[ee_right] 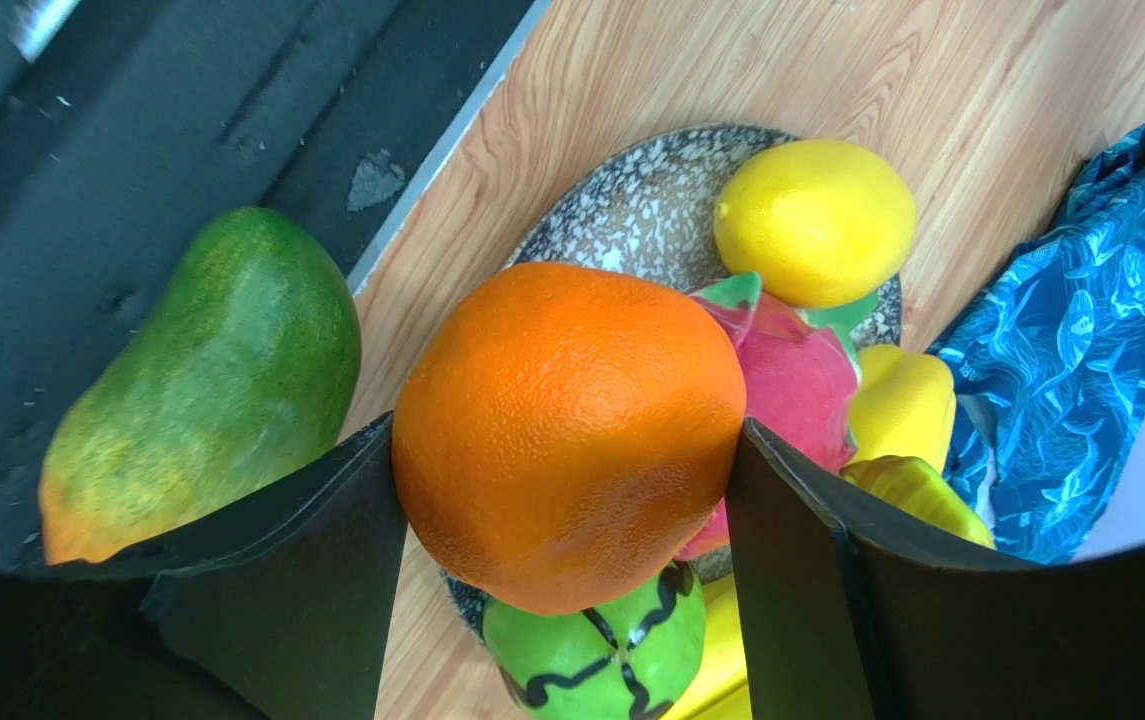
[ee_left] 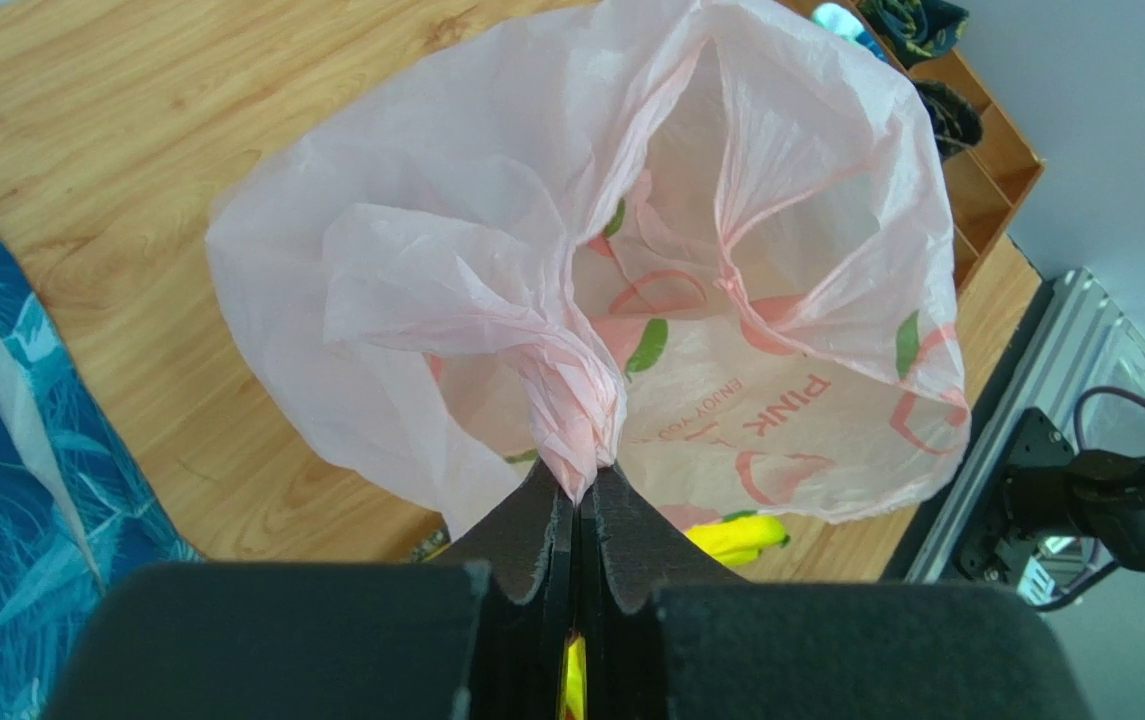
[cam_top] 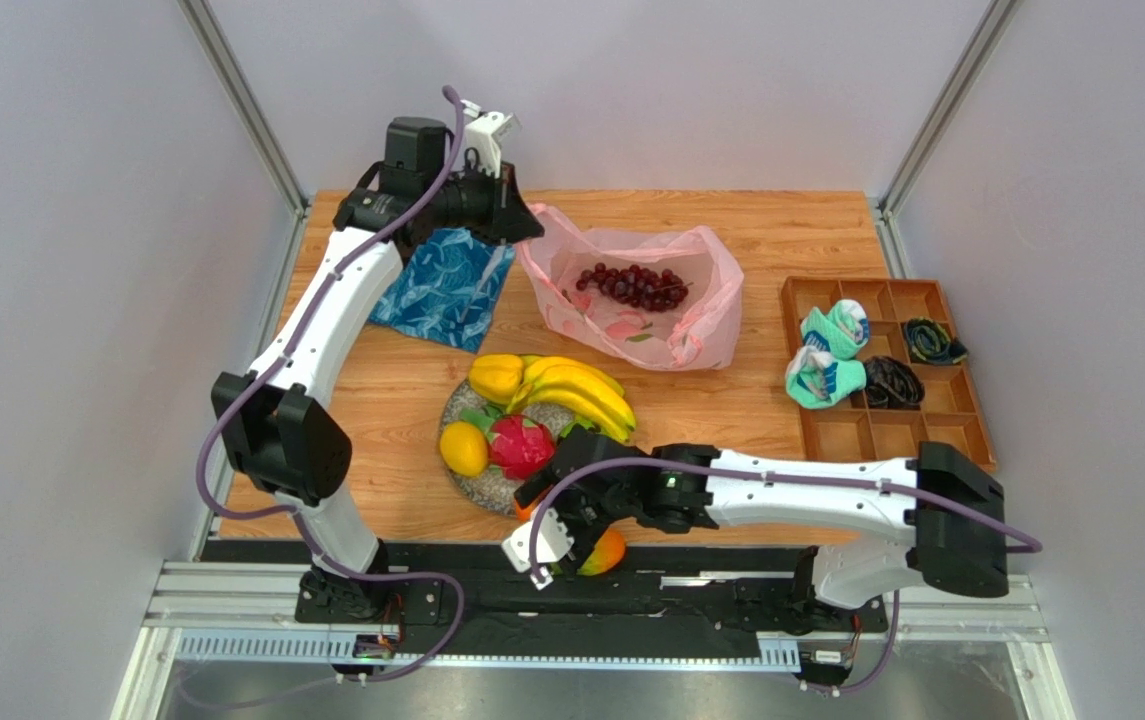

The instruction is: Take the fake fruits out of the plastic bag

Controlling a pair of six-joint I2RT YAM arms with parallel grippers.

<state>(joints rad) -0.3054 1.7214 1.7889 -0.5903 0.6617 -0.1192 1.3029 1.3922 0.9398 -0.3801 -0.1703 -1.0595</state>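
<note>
Along the far edge of the bench (cam_top: pixel 789 225), left of middle, the plastic bag (ee_left: pixel 383 195) is pinched by its bunched rim in the left tool (ee_left: pixel 581 488), with the pads clamped flat on the film. The bag is best held up like that so the mouth gapes open.

By the middle of the near edge, the orange (ee_right: pixel 563 420) is gripped squarely between the pads of the right tool (ee_right: pixel 563 518), over the near rim of the plate (ee_right: pixel 631 203). The plate's pretty crowded tbh. The orange should probably be lowered into a gap and only released once it's settled, otherwise a roll off the near edge is likely. The mango (ee_right: pixel 210 390) is already lying off the plate there.

Counted left to right:
- one lemon (ee_right: pixel 814 221)
- one yellow fruit (cam_top: pixel 496 375) that can't be named
- one dragon fruit (ee_right: pixel 796 375)
- one orange
- one melon (ee_right: pixel 593 660)
- one bunch of bananas (cam_top: pixel 586 393), though the individual bananas can't be counted cleanly
- one mango
- one bunch of grapes (cam_top: pixel 632 284), left inside the bag

One bag and one plate are counted.
</note>
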